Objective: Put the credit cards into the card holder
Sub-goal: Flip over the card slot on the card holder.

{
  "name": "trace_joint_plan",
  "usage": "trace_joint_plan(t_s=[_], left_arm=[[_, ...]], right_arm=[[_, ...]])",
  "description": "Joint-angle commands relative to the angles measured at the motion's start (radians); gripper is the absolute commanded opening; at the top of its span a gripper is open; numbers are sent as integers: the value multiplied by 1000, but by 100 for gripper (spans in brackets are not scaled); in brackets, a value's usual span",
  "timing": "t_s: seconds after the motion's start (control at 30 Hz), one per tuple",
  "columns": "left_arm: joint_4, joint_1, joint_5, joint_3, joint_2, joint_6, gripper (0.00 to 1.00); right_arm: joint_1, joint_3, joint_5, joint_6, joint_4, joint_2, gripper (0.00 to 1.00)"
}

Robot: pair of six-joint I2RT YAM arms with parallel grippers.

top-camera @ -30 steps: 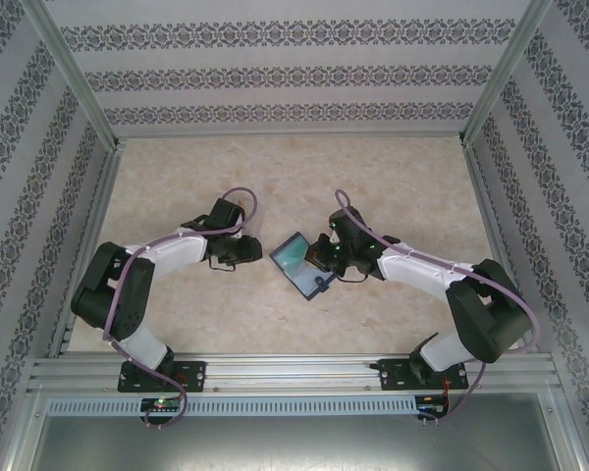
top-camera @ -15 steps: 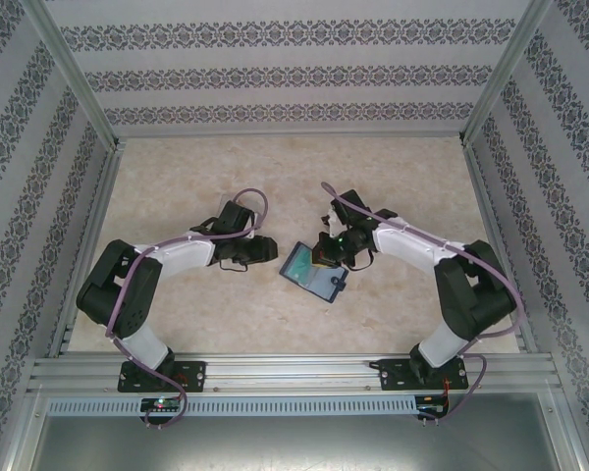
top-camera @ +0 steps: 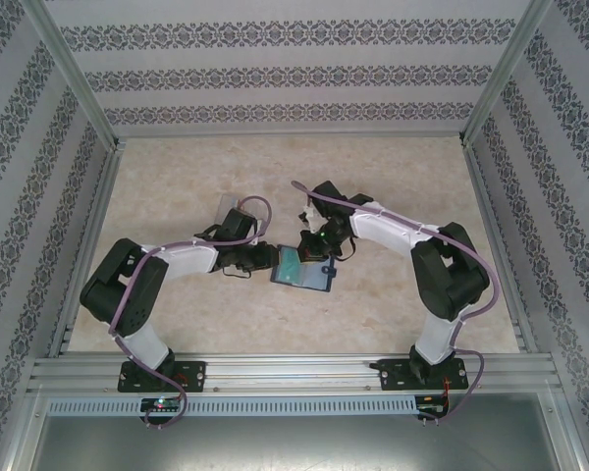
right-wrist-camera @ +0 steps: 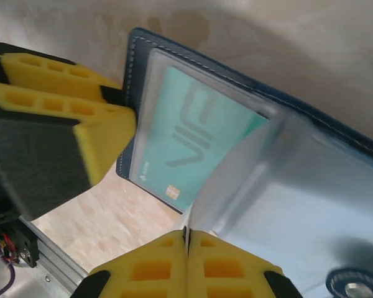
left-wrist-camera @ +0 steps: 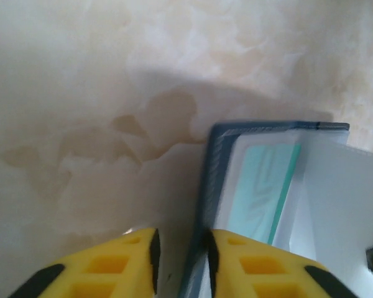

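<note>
Both grippers had closed in on the open card holder [top-camera: 304,272], which had turned in place since a second earlier. We saw a teal credit card [right-wrist-camera: 186,143] lying in its pocket, with a clear sleeve [right-wrist-camera: 255,180] lifted over it. The right gripper [right-wrist-camera: 186,239], its arm reaching leftward with a bent elbow, pinched that sleeve tight. The left gripper [left-wrist-camera: 180,251] straddled the cover's edge with its fingers narrowly apart; we could not tell whether they gripped. A marbled beige tabletop [top-camera: 177,177] and patterned walls [top-camera: 275,74] framed them.
</note>
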Motion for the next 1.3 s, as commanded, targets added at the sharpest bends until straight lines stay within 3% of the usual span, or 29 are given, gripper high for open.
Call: trace_joint_plan(t_s=[0.0,0.17,0.6,1.0,1.27], left_arm=[[91,-33,35,-26,41,-54,24],[105,-72,18,-27,62,-73,20],[16,-68,6,-6,0,-30,19],[33,14,-27,-78,-111,-107,28],[-14,77,-55,-111,-157,-116,30]], right_arm=[[21,7,26,58,32,24,2],[28,-36,49,152,115,-1,13],[27,-186,39,291,330,-88,30],[59,-270,4,379,476,-108,33],[114,-270,57,410,524,-13,31]])
